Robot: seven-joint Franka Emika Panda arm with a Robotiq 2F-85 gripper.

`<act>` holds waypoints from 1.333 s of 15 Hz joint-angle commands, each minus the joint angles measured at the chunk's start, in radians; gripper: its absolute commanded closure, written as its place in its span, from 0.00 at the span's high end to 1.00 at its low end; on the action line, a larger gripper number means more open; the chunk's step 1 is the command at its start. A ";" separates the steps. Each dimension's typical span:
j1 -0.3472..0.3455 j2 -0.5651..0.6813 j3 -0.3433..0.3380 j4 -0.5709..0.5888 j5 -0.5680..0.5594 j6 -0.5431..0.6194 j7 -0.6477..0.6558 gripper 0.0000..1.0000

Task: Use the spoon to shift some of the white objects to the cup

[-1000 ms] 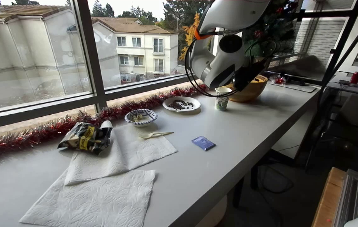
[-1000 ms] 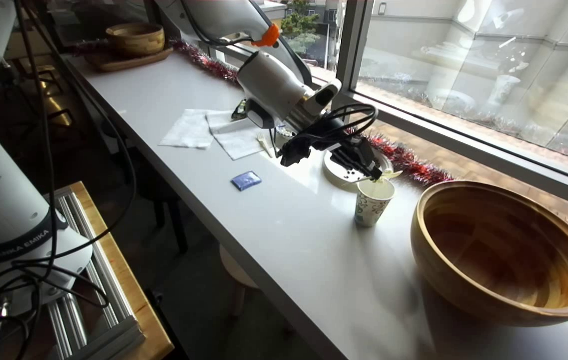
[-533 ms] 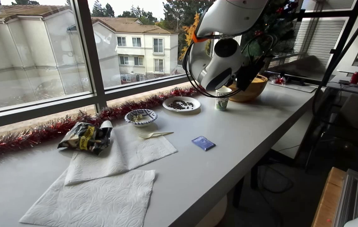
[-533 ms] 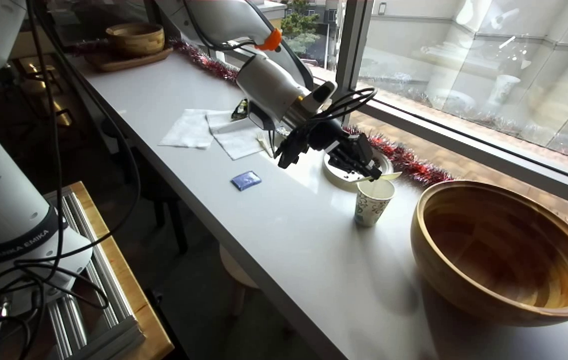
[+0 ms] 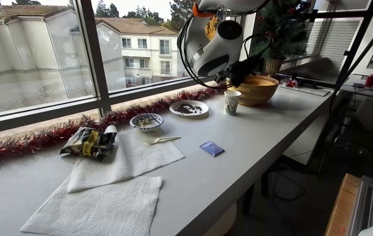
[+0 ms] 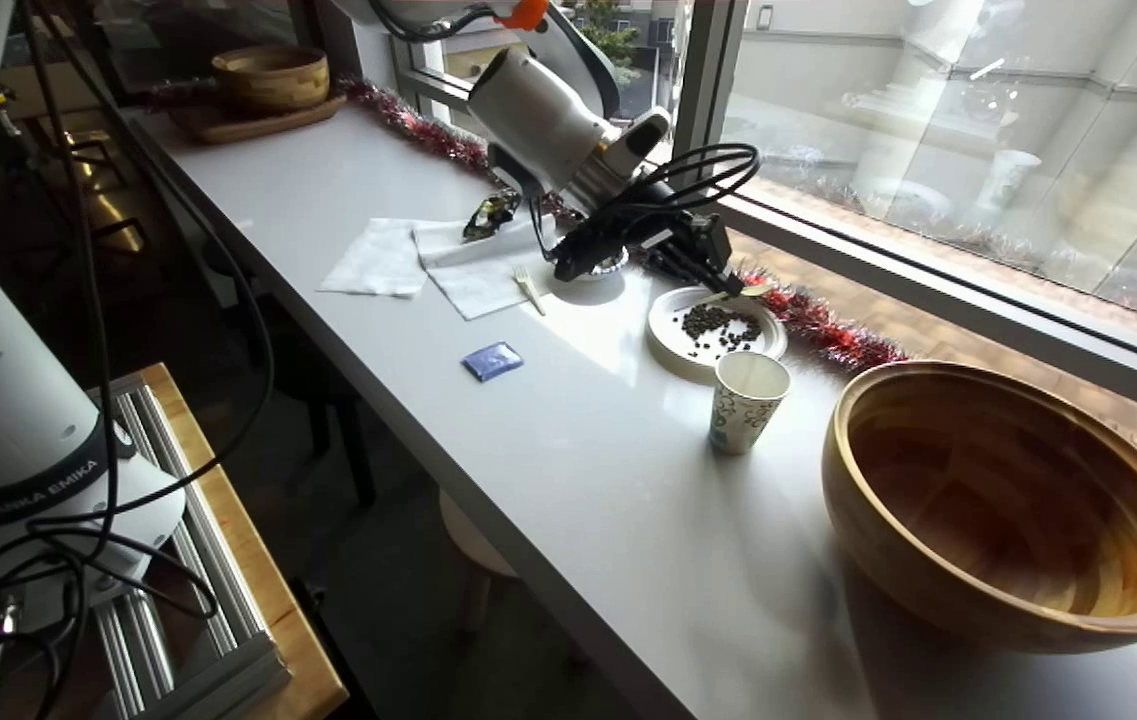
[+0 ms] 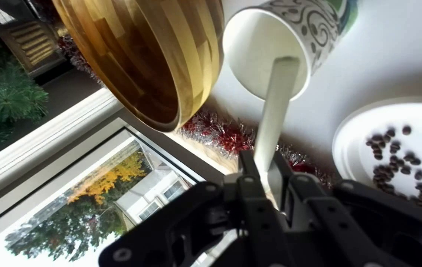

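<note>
My gripper (image 6: 734, 288) is shut on a pale plastic spoon (image 7: 275, 111). In an exterior view, the spoon (image 6: 756, 291) is held level above and behind the cup, with its wide end toward the window. The cup (image 6: 748, 405) is a small patterned paper cup standing upright; it also shows in an exterior view (image 5: 231, 104). In the wrist view, a flat end of the spoon overlaps the mouth of the cup (image 7: 318, 29). The white objects (image 5: 143, 123) are pale bits in a shallow patterned dish (image 5: 156, 125); in an exterior view my gripper mostly hides this dish (image 6: 611, 265).
A white plate (image 6: 673, 360) of dark beans stands beside the cup. A large wooden bowl (image 6: 868, 520) stands near the cup. A blue packet (image 5: 212, 148), a pale fork (image 5: 163, 140), paper towels (image 5: 97, 203) and a snack bag (image 5: 88, 144) lie on the table. Tinsel (image 5: 58, 134) lines the window.
My gripper has risen with the spoon, from just above the cup's mouth to higher and back from the cup. The cup and dishes have not moved.
</note>
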 commanded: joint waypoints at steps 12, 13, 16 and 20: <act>-0.106 -0.142 0.267 -0.110 -0.001 -0.378 -0.014 0.14; -0.106 -0.146 0.271 -0.118 -0.001 -0.381 -0.015 0.14; -0.110 -0.150 0.270 -0.121 -0.001 -0.386 -0.017 0.03; -0.111 -0.133 0.303 -0.043 0.049 -0.442 -0.177 0.03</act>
